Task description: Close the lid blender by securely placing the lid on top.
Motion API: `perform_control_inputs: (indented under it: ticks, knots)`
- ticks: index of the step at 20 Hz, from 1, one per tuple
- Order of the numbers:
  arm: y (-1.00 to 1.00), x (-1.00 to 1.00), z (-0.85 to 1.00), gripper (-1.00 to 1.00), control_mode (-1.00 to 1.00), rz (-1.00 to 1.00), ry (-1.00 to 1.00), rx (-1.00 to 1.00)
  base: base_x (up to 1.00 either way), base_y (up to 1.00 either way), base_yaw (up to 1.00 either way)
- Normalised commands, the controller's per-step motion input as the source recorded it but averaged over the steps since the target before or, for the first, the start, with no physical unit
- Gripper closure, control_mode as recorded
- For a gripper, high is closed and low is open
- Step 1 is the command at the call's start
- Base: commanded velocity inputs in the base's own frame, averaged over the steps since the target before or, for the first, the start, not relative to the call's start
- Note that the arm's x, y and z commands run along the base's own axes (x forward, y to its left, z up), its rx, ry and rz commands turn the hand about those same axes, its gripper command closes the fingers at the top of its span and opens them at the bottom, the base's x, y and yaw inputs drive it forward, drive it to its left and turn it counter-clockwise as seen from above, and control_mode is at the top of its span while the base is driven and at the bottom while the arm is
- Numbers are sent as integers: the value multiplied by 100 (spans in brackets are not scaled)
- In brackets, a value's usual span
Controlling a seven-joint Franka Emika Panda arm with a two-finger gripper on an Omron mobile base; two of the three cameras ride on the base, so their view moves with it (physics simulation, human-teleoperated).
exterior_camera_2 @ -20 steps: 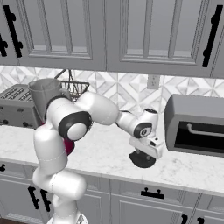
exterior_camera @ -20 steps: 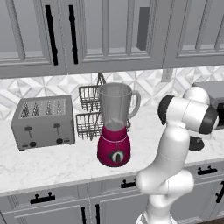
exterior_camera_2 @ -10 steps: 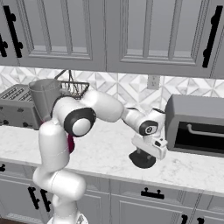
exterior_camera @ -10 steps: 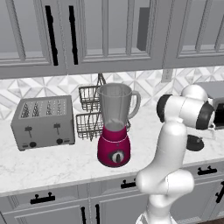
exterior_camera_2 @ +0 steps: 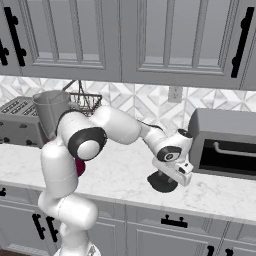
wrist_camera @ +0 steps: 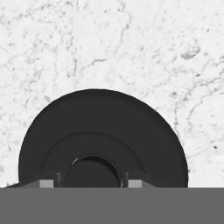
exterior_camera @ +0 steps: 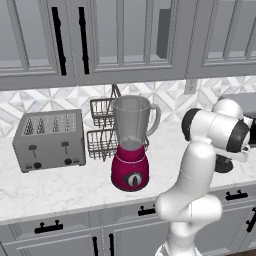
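The black round lid (wrist_camera: 103, 127) lies flat on the marble counter, right of the blender; it also shows as lid (exterior_camera_2: 161, 184) and lid (exterior_camera: 224, 166). My gripper (wrist_camera: 90, 183) is straight above it and low, open, with one fingertip (wrist_camera: 46, 183) on each side of the lid's raised centre knob. The gripper (exterior_camera_2: 170, 177) hangs from the outstretched arm. The blender (exterior_camera: 131, 145) stands well to the left, magenta base with a grey dial, and its clear jar (exterior_camera_2: 50, 107) has an uncovered rim.
A grey four-slot toaster (exterior_camera: 48, 140) sits left of the blender, with a wire basket rack (exterior_camera: 102, 127) behind it. A dark toaster oven (exterior_camera_2: 225, 145) stands close to the right of the lid. Cabinets hang overhead.
The hand has shifted slightly right and come down onto the lid. The lid and blender have not moved.
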Motion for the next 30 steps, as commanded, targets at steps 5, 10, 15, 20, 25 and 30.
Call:
perform_control_inputs:
  ticks: [5, 10, 15, 20, 25, 30]
  knots:
    - [100, -6, -100, 100, -100, 0, 0, -27, 0, 0, 0]
    - [83, -9, -100, 100, -100, 0, 0, -18, 0, 0, 0]
    - [18, -37, -58, 100, -100, 0, -2, -1, 0, 0, 0]
    - [21, -21, 53, 100, -100, 0, -5, 1, 0, 0, 0]
    - [13, -19, 98, 100, -100, -4, -6, 0, 0, 0, 0]
    - [23, -63, 75, 100, -100, -1, -13, 6, 0, 0, 0]
